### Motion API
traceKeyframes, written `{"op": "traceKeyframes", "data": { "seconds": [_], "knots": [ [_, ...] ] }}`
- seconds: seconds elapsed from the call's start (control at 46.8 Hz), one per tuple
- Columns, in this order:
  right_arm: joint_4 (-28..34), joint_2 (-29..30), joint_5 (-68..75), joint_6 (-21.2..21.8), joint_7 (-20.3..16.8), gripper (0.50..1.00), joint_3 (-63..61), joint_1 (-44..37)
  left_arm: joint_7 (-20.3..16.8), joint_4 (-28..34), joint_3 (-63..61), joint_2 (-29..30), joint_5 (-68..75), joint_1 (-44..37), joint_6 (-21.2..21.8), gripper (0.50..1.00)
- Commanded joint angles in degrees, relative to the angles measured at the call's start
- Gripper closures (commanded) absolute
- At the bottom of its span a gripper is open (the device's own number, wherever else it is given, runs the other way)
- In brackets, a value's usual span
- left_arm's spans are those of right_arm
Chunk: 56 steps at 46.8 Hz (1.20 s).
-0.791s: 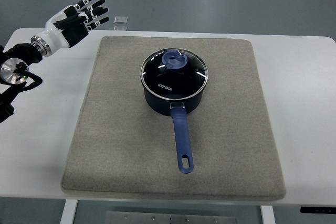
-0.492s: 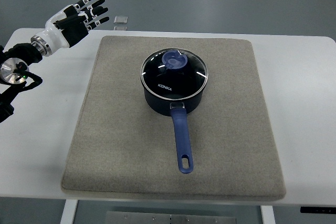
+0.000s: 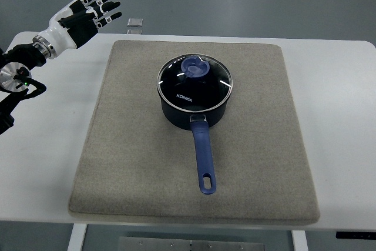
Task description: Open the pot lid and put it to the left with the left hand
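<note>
Currently my left hand (image 3: 82, 13) hovers spread and empty, far from the dark glass lid (image 3: 195, 84); I should descend squarely onto its blue knob (image 3: 194, 67).

lab: bare white table (image 3: 341, 86), grey mat (image 3: 141, 145).

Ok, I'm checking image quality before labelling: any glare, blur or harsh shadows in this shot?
Top view: sharp throughout, even soft lighting; small bright glints on the glass lid rim, the dark pot under it still readable; only a faint shadow beside the pot handle; the left hand shows no motion blur.
</note>
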<state>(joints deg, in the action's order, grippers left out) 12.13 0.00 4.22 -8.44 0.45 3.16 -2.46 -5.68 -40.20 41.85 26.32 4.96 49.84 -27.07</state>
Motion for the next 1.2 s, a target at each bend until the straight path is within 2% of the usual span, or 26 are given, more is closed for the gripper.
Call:
{"op": "traceKeyframes", "data": {
  "seconds": [0.0, 0.235, 0.513, 0.77, 1.027, 1.176],
  "knots": [
    [0.0, 0.0, 0.0, 0.0, 0.0, 0.585, 0.0, 0.0, 0.0, -0.2, 0.2, 0.5, 3.6, 0.2, -0.1, 0.51],
    [0.0, 0.0, 0.0, 0.0, 0.0, 0.585, 0.0, 0.0, 0.0, -4.9, 0.0, 3.5, 15.4, 1.2, -0.1, 0.51],
    [0.0, 0.0, 0.0, 0.0, 0.0, 0.585, 0.0, 0.0, -0.1, -9.2, -0.8, 4.9, 36.7, 3.4, -0.3, 0.51],
    [0.0, 0.0, 0.0, 0.0, 0.0, 0.585, 0.0, 0.0, -0.1, -19.8, -1.1, 8.1, 51.7, 6.1, -2.5, 0.51],
    [0.0, 0.0, 0.0, 0.0, 0.0, 0.585, 0.0, 0.0, -0.1, -25.9, -1.2, 8.5, 65.6, 8.4, -2.8, 0.51],
    [0.0, 0.0, 0.0, 0.0, 0.0, 0.585, 0.0, 0.0, 0.0, -29.1, -3.3, 8.5, 67.3, 11.9, -6.3, 0.51]
  ]
}}
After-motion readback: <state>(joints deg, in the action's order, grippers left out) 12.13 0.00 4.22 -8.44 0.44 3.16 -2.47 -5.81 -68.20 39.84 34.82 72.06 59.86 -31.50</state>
